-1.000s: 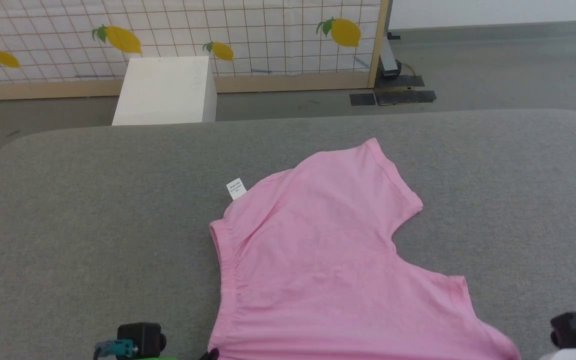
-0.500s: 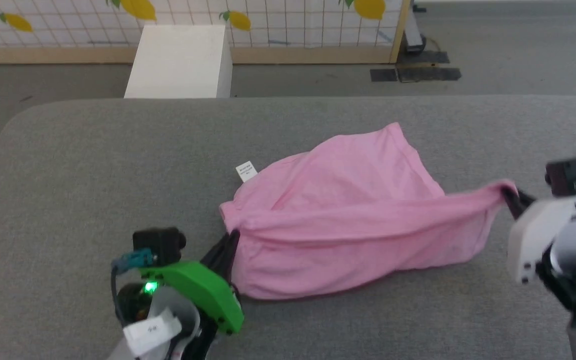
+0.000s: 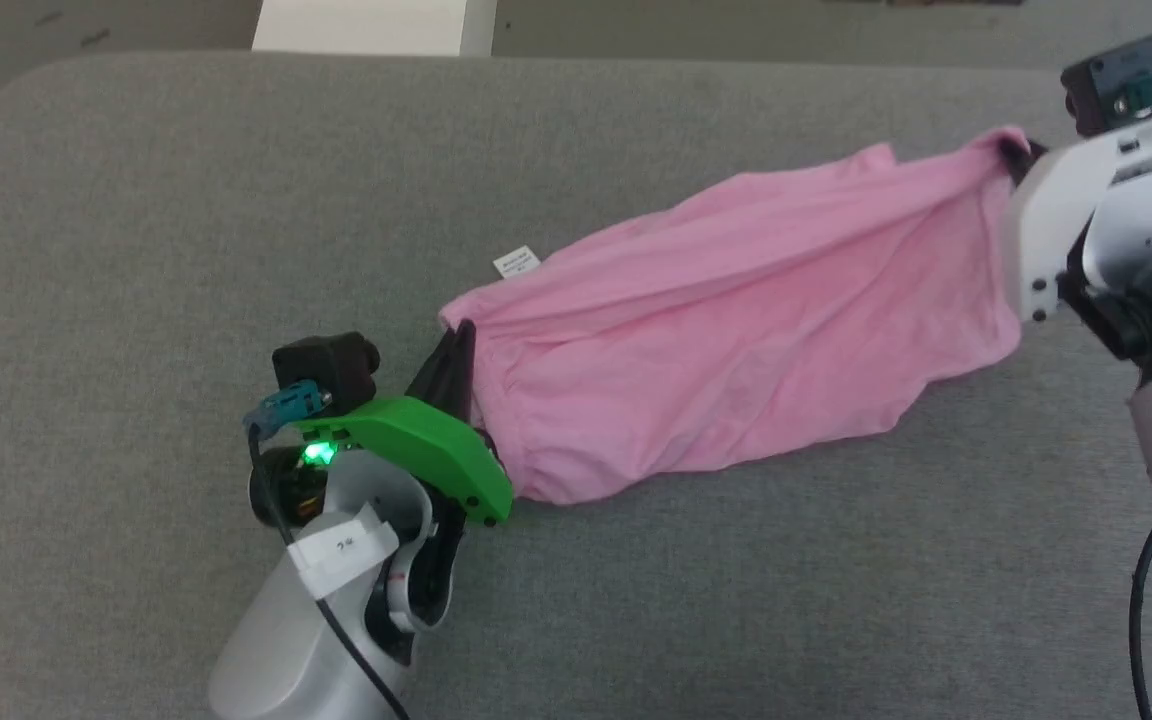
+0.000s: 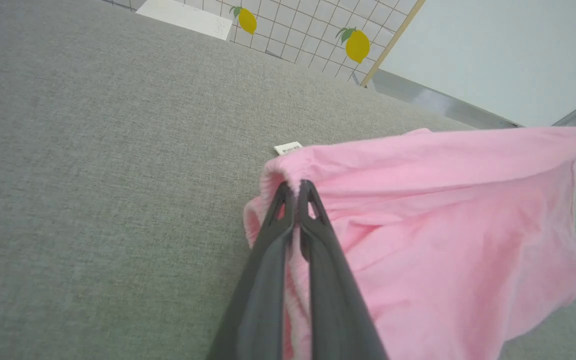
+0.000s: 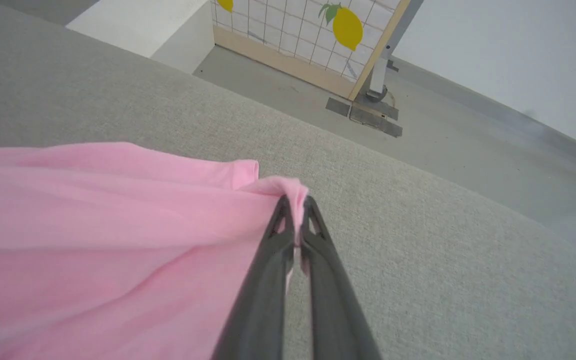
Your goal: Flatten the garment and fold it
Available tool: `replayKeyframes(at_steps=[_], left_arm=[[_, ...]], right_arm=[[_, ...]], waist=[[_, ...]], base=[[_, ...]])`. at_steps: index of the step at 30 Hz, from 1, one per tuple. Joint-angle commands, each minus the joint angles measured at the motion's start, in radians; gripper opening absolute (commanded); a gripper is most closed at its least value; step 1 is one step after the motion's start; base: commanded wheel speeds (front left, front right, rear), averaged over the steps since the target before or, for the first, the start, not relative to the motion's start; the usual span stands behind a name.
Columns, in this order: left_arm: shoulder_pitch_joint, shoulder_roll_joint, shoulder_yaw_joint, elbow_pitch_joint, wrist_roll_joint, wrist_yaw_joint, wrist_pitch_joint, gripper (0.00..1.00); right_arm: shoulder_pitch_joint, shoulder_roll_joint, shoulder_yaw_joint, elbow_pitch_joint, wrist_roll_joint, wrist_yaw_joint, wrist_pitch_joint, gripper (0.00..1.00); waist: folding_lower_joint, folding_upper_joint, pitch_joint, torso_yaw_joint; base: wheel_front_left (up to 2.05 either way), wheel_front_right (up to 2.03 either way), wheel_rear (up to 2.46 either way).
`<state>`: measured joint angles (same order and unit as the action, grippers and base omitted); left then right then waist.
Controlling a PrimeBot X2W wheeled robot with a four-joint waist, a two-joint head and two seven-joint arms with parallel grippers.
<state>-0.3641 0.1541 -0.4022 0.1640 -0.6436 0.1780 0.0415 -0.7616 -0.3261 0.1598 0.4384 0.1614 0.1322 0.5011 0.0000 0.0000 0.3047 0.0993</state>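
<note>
The garment (image 3: 736,320), light pink shorts with a small white label (image 3: 516,263), hangs stretched between my two grippers over the grey padded table (image 3: 186,200). My left gripper (image 3: 458,335) is shut on the gathered waistband corner at the garment's left end; the left wrist view has the dark fingers pinching the pink fabric (image 4: 418,225) at my left gripper (image 4: 297,186). My right gripper (image 3: 1016,152) is shut on the garment's far right corner and holds it higher. The right wrist view has pink cloth (image 5: 93,225) trailing left from my right gripper (image 5: 295,201). The lower fold sags onto the table.
A white box (image 3: 376,25) stands on the floor beyond the table's far edge. A lemon-patterned grid panel (image 5: 288,30) with a wooden frame stands further back. Bare grey table surface lies to the left of and in front of the garment.
Both grippers have lifted the garment's near edge off the table and carried it away from me, doubling the cloth over itself. The head camera has tilted downward.
</note>
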Motion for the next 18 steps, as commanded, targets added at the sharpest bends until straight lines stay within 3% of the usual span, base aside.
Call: replayKeyframes(at_steps=[1, 10, 11, 12, 13, 14, 18], left_arm=[[-0.029, -0.008, 0.001, 0.009, 0.011, 0.0, -0.015, 0.0], [-0.069, -0.032, -0.004, 0.053, 0.016, -0.002, -0.06, 0.0], [-0.069, -0.033, -0.004, 0.057, 0.015, -0.002, -0.062, 0.0], [-0.068, -0.034, -0.004, 0.062, 0.014, -0.002, -0.065, 0.24], [-0.066, -0.036, -0.003, 0.067, 0.011, -0.002, -0.068, 0.49], [-0.063, -0.037, -0.003, 0.072, 0.009, -0.003, -0.073, 1.0], [-0.041, -0.033, -0.008, 0.075, 0.004, -0.016, -0.088, 1.0]], right_arm=[[-0.037, -0.004, 0.014, 0.033, -0.007, -0.002, -0.014, 0.0], [-0.193, -0.008, 0.114, 0.225, 0.036, -0.002, -0.011, 0.0], [-0.201, -0.008, 0.121, 0.239, 0.041, -0.002, -0.011, 0.11], [-0.209, -0.008, 0.127, 0.254, 0.048, -0.002, -0.014, 0.67], [-0.213, -0.006, 0.131, 0.267, 0.058, -0.002, -0.017, 1.0], [-0.215, -0.005, 0.133, 0.281, 0.072, -0.002, -0.025, 1.0], [-0.198, -0.003, 0.157, 0.313, 0.119, -0.002, -0.062, 1.0]], waist=[[0.0, 0.0, 0.099, 0.051], [0.0, 0.0, 0.16, 0.075], [0.0, 0.0, 0.159, 0.076], [0.0, 0.0, 0.155, 0.076], [0.0, 0.0, 0.149, 0.076], [0.0, 0.0, 0.14, 0.075], [0.0, 0.0, 0.087, 0.065]], base=[[0.0, 0.0, 0.0], [0.0, 0.0, 0.0], [0.0, 0.0, 0.0], [0.0, 0.0, 0.0], [0.0, 0.0, 0.0], [0.0, 0.0, 0.0], [0.0, 0.0, 0.0]])
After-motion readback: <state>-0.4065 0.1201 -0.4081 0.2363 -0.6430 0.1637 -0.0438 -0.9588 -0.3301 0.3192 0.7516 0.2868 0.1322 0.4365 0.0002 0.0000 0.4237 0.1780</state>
